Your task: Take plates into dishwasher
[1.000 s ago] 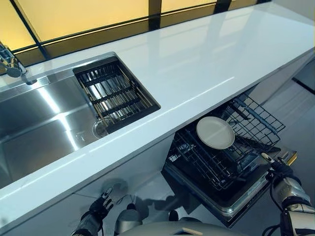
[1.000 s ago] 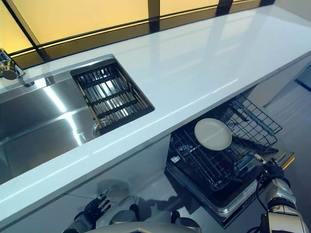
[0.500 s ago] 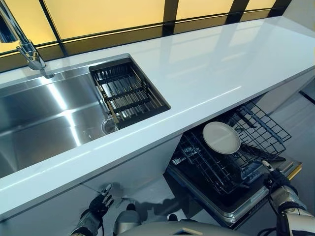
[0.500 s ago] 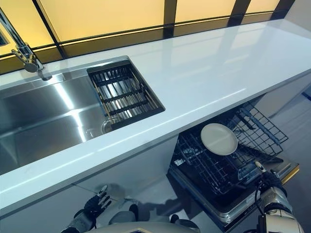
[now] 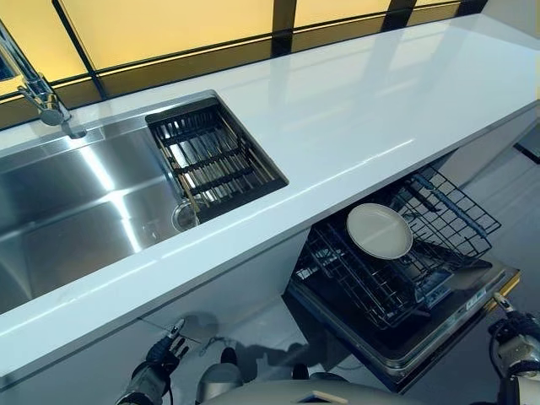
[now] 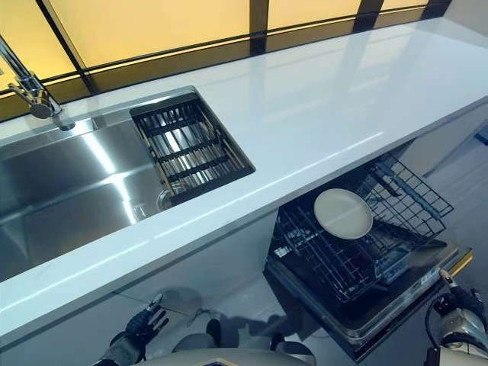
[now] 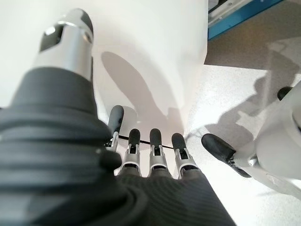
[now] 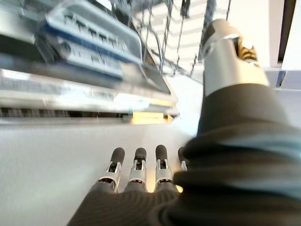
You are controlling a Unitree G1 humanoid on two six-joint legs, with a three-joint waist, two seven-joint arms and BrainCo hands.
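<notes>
A round white plate (image 5: 380,230) lies in the pulled-out black wire rack (image 5: 456,209) of the open dishwasher (image 5: 439,325) under the white counter. My right hand (image 5: 513,327) hangs low at the lower right, just off the dishwasher door's corner, fingers straight and empty; its wrist view shows the fingers (image 8: 137,165) below the door edge (image 8: 94,101). My left hand (image 5: 157,363) hangs low at the lower left in front of the cabinet, fingers (image 7: 155,146) straight and empty.
A white counter (image 5: 363,110) runs across. A steel sink (image 5: 76,211) holds a dark slatted drain rack (image 5: 215,159), with a faucet (image 5: 38,93) at the far left. A window runs along the back. The open dishwasher door juts out over the floor.
My right hand has moved away from the dishwasher door's front edge toward the lower right. The camera has shifted slightly. The plate and left hand stay as they were.
</notes>
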